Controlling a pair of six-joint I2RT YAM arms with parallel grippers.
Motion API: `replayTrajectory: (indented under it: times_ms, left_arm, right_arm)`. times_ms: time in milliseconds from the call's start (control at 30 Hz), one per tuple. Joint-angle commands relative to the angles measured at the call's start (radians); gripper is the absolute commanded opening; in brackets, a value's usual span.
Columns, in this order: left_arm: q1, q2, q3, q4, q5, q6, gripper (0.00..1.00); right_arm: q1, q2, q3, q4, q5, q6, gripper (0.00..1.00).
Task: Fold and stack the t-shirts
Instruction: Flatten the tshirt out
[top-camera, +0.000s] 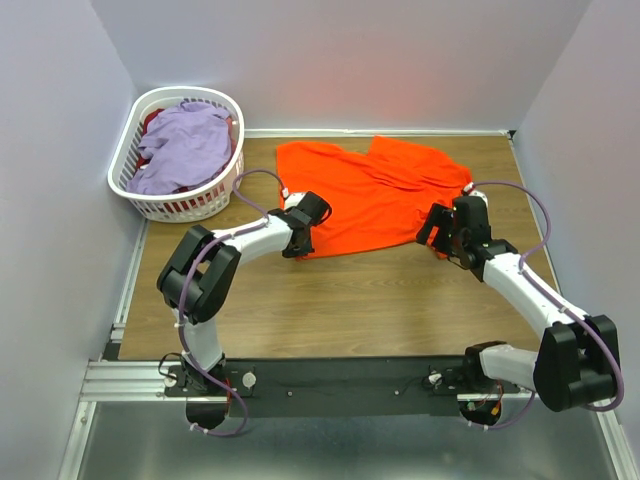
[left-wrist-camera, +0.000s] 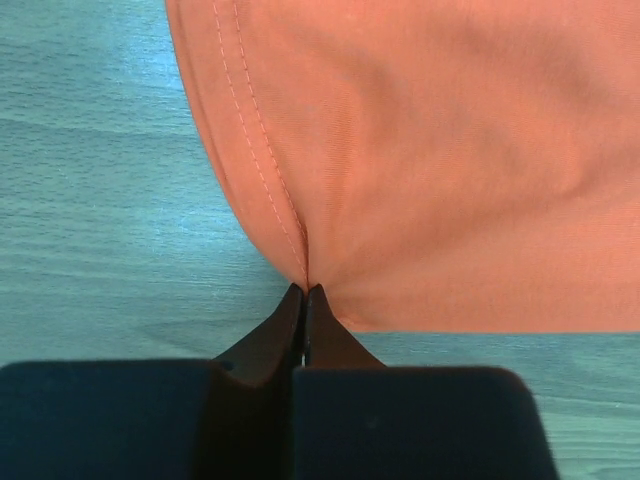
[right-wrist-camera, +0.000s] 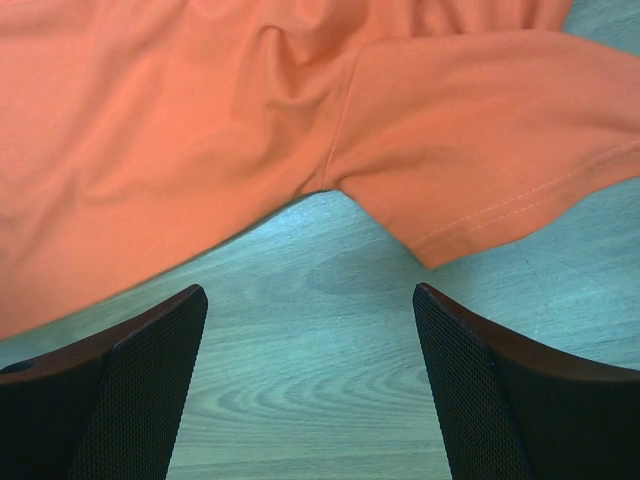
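The bright orange t-shirt (top-camera: 375, 195) lies spread and rumpled on the far half of the wooden table. My left gripper (top-camera: 298, 243) is at its near left corner, shut on the stitched hem; in the left wrist view the fingertips (left-wrist-camera: 305, 293) pinch the orange t-shirt (left-wrist-camera: 430, 150) at its edge. My right gripper (top-camera: 436, 240) is open and empty at the shirt's near right edge; in the right wrist view (right-wrist-camera: 310, 300) it stands over bare wood just short of a sleeve (right-wrist-camera: 490, 150). A lavender t-shirt (top-camera: 185, 145) lies in the basket.
The white slotted laundry basket (top-camera: 140, 190) stands at the far left corner, with something red under the lavender shirt. Grey walls close in the table on the left, back and right. Bare wood (top-camera: 350, 310) lies between the shirt and the arm bases.
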Motion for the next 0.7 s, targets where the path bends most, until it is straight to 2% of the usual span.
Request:
replayTrajectory:
  times_ms: [0, 167, 300, 333, 367, 500, 633, 667]
  left_arm:
    - [0.0, -0.002, -0.03, -0.074, -0.039, 0.038, 0.0]
    - [0.01, -0.095, 0.016, -0.077, -0.062, 0.133, 0.0]
    - [0.026, -0.177, -0.001, -0.041, -0.057, 0.217, 0.0]
    - [0.032, -0.194, -0.01, -0.012, -0.051, 0.243, 0.0]
    - [0.036, -0.215, -0.022, 0.002, -0.022, 0.255, 0.0]
    - [0.038, -0.224, -0.044, 0.058, 0.047, 0.32, 0.0]
    - [0.038, -0.241, -0.08, 0.121, 0.055, 0.36, 0.0]
    - [0.038, -0.246, -0.094, 0.128, 0.044, 0.363, 0.0]
  right_arm:
    - [0.005, 0.012, -0.017, 0.02, 0.062, 0.01, 0.9]
    - [-0.025, -0.001, -0.003, -0.02, 0.162, 0.024, 0.88]
    - [-0.172, -0.007, 0.011, -0.045, 0.041, 0.037, 0.85]
    - [-0.243, -0.007, 0.009, -0.048, 0.018, 0.043, 0.83]
    - [-0.272, 0.001, 0.003, -0.046, -0.032, 0.05, 0.82]
    - [-0.357, 0.033, 0.0, -0.046, -0.071, 0.079, 0.78]
    - [-0.384, 0.08, 0.035, -0.051, 0.005, 0.025, 0.63]
    - [-0.384, 0.091, 0.043, -0.056, 0.013, 0.014, 0.63]
